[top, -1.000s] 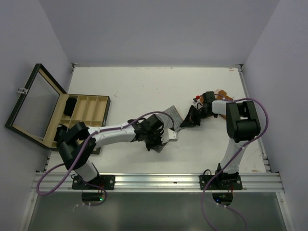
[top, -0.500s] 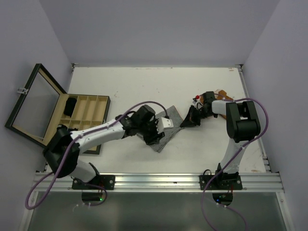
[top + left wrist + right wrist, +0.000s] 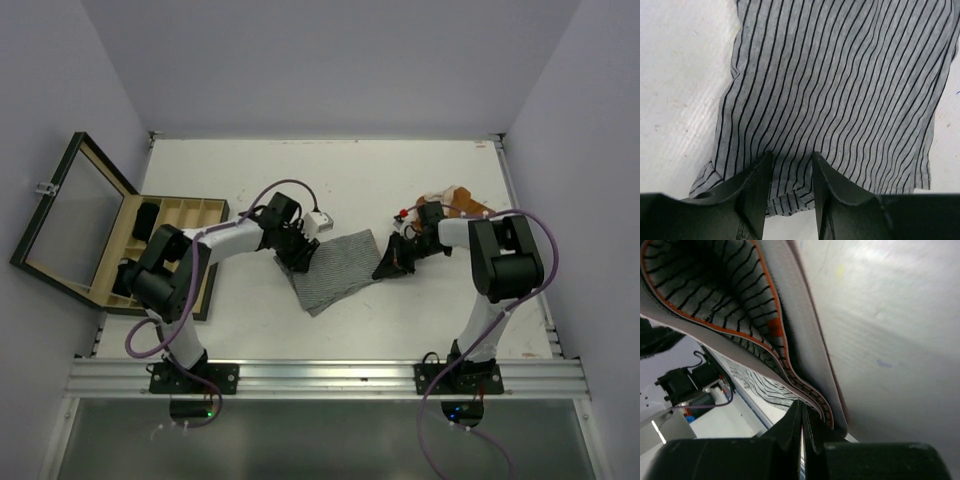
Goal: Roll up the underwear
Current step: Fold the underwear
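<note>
The grey striped underwear (image 3: 335, 270) (image 3: 840, 75) lies spread flat on the white table. My left gripper (image 3: 300, 252) (image 3: 791, 167) sits low at its upper-left edge, open, with the hem lying flat between the two fingers (image 3: 757, 190). At the cloth's right end, my right gripper (image 3: 388, 265) (image 3: 802, 407) is shut on the orange-trimmed waistband (image 3: 790, 372), which is lifted and held open there. An orange-brown garment (image 3: 462, 195) lies behind the right arm. Two black rolled pieces rest in compartments of the box.
The compartmented wooden box (image 3: 185, 225) stands at the table's left edge with its glass lid (image 3: 70, 210) swung open to the left. White walls close the table at the back and both sides. A metal rail (image 3: 320, 378) runs along the near edge.
My left gripper has opened, letting go of the striped cloth, and moved up and left to its far-left edge. The cloth now lies flatter and wider. The right gripper shifted slightly down-left, still shut.
</note>
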`<control>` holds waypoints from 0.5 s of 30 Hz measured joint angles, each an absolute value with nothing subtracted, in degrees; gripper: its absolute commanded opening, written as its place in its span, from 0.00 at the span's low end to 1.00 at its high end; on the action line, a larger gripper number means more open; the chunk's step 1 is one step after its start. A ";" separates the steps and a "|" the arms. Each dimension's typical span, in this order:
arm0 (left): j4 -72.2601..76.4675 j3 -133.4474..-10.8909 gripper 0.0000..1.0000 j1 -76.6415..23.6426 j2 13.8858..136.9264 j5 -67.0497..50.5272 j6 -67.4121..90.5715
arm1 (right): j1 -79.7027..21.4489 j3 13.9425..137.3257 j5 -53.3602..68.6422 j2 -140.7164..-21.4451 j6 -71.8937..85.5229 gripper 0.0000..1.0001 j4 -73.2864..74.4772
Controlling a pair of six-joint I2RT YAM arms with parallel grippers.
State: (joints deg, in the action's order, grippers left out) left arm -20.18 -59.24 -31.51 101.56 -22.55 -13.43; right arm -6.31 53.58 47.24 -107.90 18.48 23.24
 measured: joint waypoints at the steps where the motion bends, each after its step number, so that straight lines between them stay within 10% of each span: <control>1: -20.47 -60.27 0.43 -31.20 102.45 -22.70 -14.13 | -6.87 53.10 47.86 -107.79 18.33 0.07 23.22; 15: -20.62 -64.66 0.53 -29.21 91.83 -35.73 -25.26 | -7.86 60.95 51.90 -92.90 23.38 0.11 19.31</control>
